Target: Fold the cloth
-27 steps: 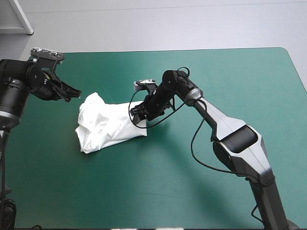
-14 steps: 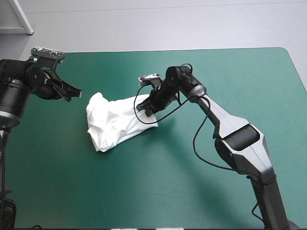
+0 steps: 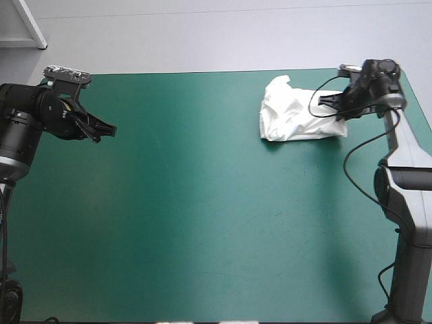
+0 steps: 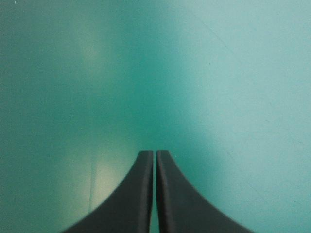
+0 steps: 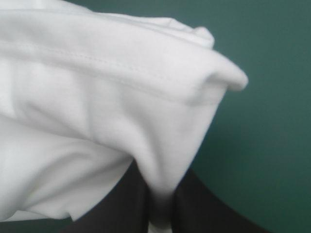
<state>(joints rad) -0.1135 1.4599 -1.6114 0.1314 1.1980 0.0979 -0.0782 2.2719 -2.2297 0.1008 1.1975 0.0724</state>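
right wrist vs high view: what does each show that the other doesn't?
Right wrist only: the stitched hem of the T-shirt, close up, pinched in the right gripper. High only: the left gripper over the left side of the teal-green cover, and the T-shirt lying bunched near the far right corner. Both: white T-shirt, right gripper shut on it, teal-green cover.

The whole surface [image 3: 202,223] is seen from above and behind in the high view, its far edge near the top. The left wrist view is aimed along the left hand [image 4: 155,154], well above the teal-green cover [image 4: 218,73]. The right wrist view is held very near the shirt [image 5: 97,97], along the right hand [image 5: 160,206]. The shirt's pinched edge is shared with the high view.
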